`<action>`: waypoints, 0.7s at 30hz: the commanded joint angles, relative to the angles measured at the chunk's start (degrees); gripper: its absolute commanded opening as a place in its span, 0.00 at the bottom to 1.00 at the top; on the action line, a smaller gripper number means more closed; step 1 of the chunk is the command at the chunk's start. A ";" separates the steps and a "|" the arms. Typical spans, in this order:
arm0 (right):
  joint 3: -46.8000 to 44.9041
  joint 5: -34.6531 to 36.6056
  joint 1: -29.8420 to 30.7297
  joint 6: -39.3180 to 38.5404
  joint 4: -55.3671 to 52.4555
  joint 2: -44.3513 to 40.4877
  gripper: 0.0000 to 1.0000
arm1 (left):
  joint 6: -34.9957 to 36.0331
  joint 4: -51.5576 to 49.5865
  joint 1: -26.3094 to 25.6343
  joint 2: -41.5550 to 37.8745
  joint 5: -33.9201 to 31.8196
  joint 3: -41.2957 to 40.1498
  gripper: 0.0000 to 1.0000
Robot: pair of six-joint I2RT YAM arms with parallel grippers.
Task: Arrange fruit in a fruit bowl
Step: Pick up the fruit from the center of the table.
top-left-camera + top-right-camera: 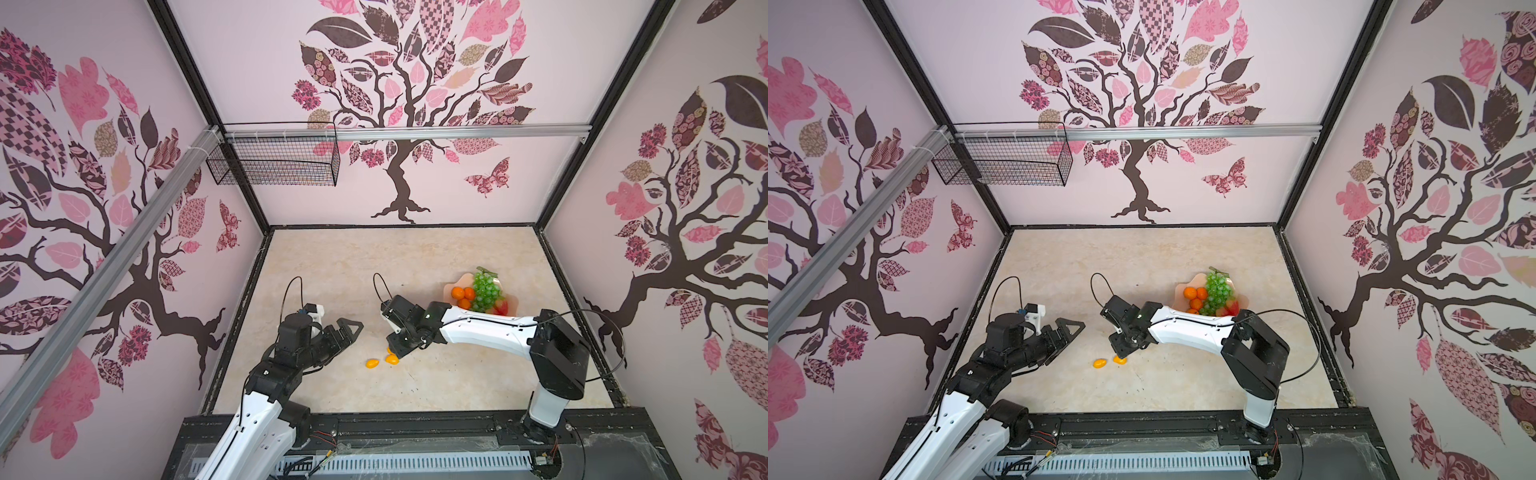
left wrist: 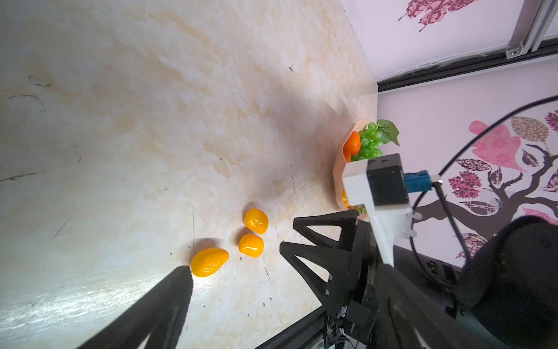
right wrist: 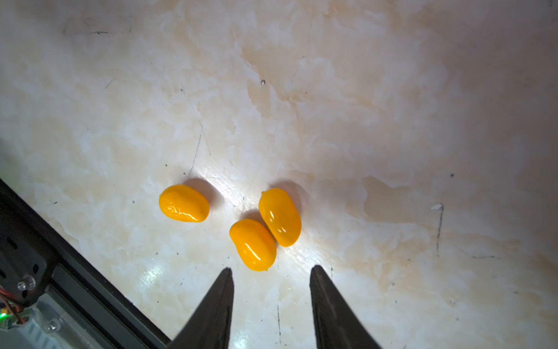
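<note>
Around you, the pale pink walls are smooth panels printed with dark, patchwork-leaved trees. Below them lies the table, a glossy cream slab with marble-like veining and fine dark scratches. Your right arm, in white shell and black joints, reaches in across the near edge of the fruit bowl, and your left arm angles in from the near left. A boxy black wire basket of fine mesh hangs from the aluminium rail at the back left. The fruit bowl is a shallow, translucent peach dish with a wavy petal rim, and it sits on the table's right side. The left gripper hangs above the table with its black triangular fingers spread wide and nothing between them. The right gripper points down at the table with its tapered fingers partly spread, gripping nothing. In the bowl you have a knobbly green grape bunch with a cloth-like leaf, and round, matte tangerines on its left. Red strawberries are at its near side, too blurred for detail. Three glossy yellow ovals lie loose on the table, well apart from the bowl. Two of them touch side by side, and the end of one lies just ahead of the right fingertips.
</note>
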 commanded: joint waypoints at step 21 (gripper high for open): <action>5.22 0.65 0.16 -2.29 -1.14 10.46 0.43 | -0.51 -0.15 1.50 -0.88 2.69 -2.08 0.98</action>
